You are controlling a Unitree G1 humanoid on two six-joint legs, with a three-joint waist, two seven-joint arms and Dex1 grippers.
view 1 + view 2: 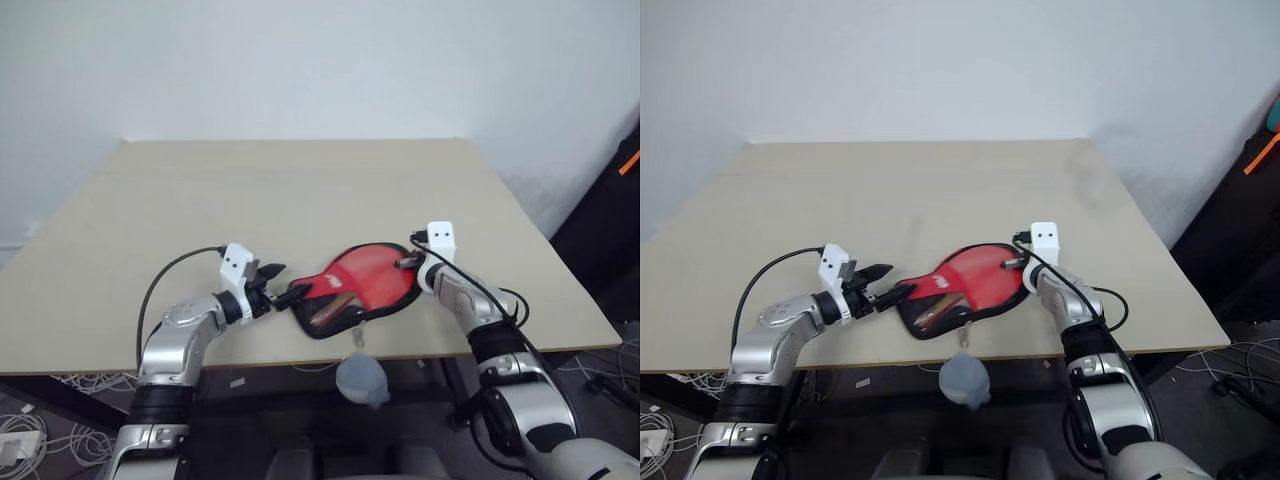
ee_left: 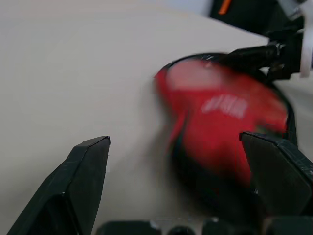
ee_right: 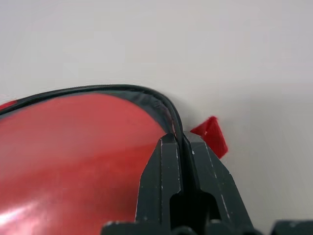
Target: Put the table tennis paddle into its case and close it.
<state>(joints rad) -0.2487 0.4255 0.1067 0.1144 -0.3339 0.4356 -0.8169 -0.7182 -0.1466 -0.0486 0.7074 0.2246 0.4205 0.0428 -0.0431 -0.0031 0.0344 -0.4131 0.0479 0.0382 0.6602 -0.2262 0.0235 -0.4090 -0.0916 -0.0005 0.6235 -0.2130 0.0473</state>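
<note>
The case (image 1: 372, 278), red with black trim, lies flat near the table's front edge. The table tennis paddle is inside it, and its light wooden handle (image 1: 328, 306) shows at the narrow end. My right gripper (image 1: 405, 262) is at the case's far right rim, shut on the black edge (image 3: 146, 95); a small red tab (image 3: 212, 136) pokes out beside its fingertips. My left gripper (image 1: 278, 282) stands open just left of the narrow end, nothing between its fingers (image 2: 88, 181). In the left wrist view the case (image 2: 220, 127) lies ahead, blurred.
A pale grey ball (image 1: 362, 382) hangs below the table's front edge (image 1: 250, 362), under the case. The tan tabletop (image 1: 280, 190) stretches behind toward a white wall. Dark equipment (image 1: 610, 210) stands to the right, and cables (image 1: 30, 435) lie on the floor at left.
</note>
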